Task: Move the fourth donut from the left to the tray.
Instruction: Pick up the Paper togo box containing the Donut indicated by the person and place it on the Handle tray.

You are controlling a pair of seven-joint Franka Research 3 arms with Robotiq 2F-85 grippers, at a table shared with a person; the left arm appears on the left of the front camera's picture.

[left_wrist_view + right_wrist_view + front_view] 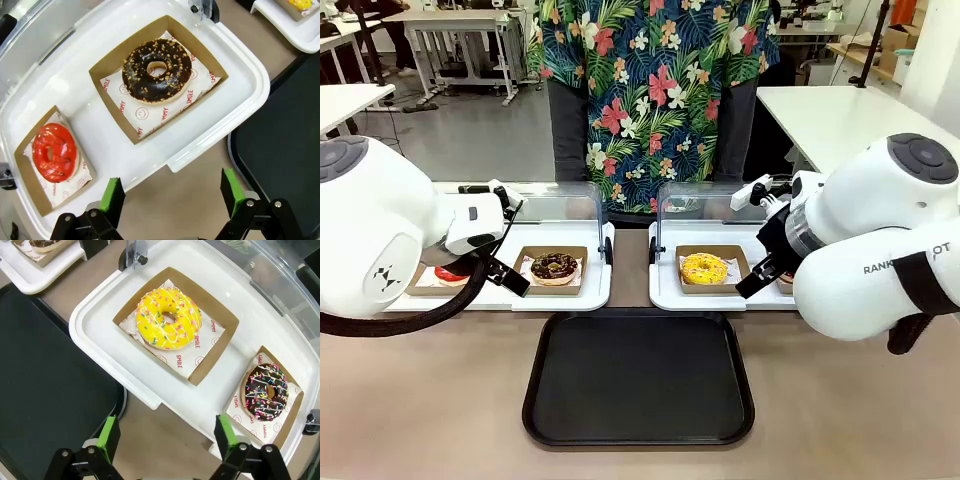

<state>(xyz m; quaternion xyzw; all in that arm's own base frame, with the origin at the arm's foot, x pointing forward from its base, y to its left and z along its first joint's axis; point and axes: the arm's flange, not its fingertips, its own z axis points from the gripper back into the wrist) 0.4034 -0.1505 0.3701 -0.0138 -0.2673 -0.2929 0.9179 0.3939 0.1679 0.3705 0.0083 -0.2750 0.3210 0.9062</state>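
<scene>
Donuts are kept one per cardboard holder, presumably so a holder wall can be pinched instead of the glaze. Four are counted: a red donut [54,151] and a crumb-topped donut [157,71] on the left display tray [560,298], a yellow donut [168,319] and the fourth donut [267,391] on the right display tray [100,335]. The fourth donut is parked at that tray's outer end, well apart from the tray [638,380]. That single black tray is laid on the table [440,400] in front of both display trays, probably so either arm reaches it. Two tools are counted: left tool [171,185] and right tool [166,432], both spread wide, nothing gripped.
</scene>
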